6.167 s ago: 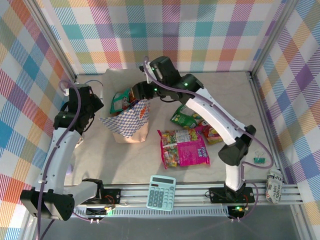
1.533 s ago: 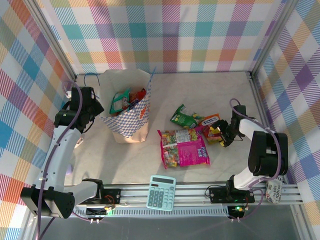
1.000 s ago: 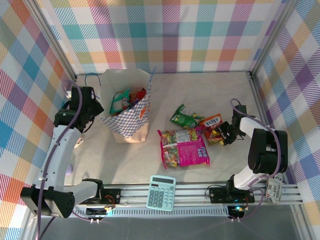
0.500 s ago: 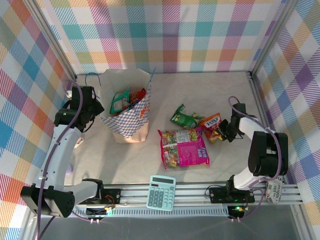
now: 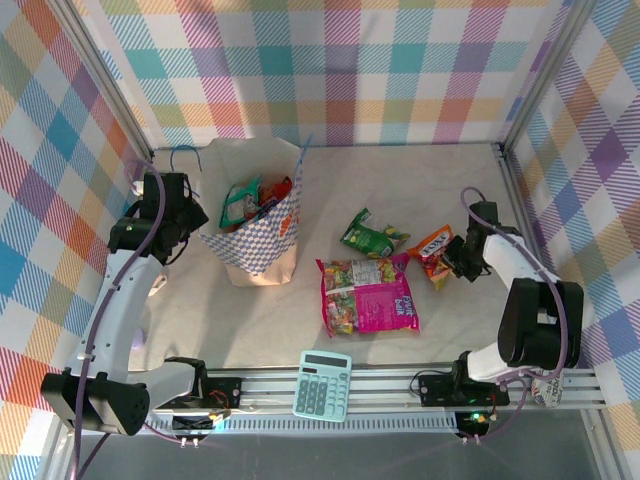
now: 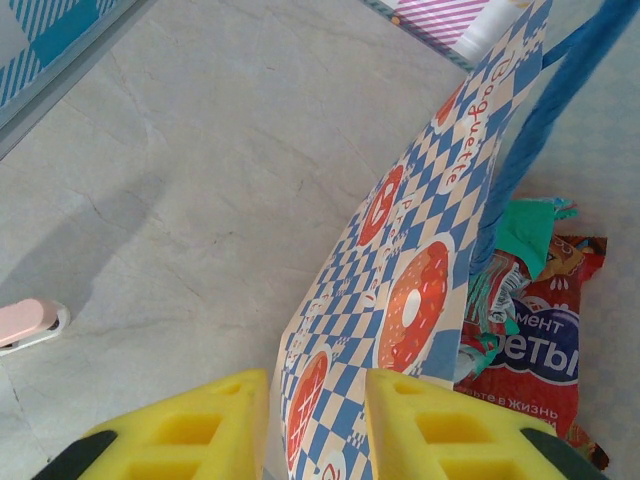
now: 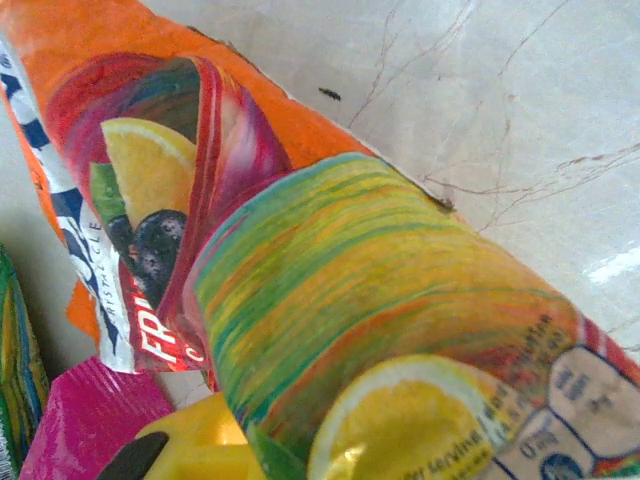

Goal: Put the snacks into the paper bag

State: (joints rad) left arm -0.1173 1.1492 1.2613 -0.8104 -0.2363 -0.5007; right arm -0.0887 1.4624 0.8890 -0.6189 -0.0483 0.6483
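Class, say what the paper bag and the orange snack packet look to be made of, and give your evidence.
The paper bag: probably matt printed paper; it stands stiffly with no shine. The orange packet: likely glossy plastic film; it crumples softly and catches highlights.

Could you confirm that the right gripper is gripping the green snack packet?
Not the green packet, which lies free: the right gripper is gripping the orange packet, as the right wrist and top views show.
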